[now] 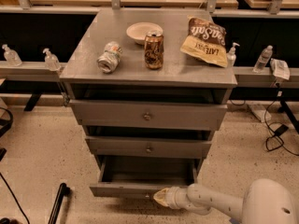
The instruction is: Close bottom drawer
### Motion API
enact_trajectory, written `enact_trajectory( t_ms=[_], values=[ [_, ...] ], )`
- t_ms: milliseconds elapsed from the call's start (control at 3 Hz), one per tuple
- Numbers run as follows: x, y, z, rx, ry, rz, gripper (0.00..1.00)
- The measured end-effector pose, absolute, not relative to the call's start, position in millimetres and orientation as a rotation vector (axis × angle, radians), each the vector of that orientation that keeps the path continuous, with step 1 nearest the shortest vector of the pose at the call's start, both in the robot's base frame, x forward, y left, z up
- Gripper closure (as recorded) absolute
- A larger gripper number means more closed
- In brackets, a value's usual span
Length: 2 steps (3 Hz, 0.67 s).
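Against the open bottom drawer (122, 189) front rests the gripper (161, 197).

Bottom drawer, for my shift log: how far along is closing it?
Done: the gripper is down at the front panel of the bottom drawer, near its centre. In hand: it looks placed to push, though contact cannot be confirmed. Left: nearly all of the closing. The drawer stands wide open with its inside visible, its front well forward of the middle drawer.
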State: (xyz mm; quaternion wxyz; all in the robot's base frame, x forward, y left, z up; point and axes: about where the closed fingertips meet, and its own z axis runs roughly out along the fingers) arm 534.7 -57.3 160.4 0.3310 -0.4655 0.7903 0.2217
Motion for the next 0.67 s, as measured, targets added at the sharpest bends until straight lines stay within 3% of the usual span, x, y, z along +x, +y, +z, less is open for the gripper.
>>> enact_trajectory(
  t_ms=[667],
  values=[
    [543.8,-70.4,160.2,-1.174,2.075,0.549,1.0]
  ],
)
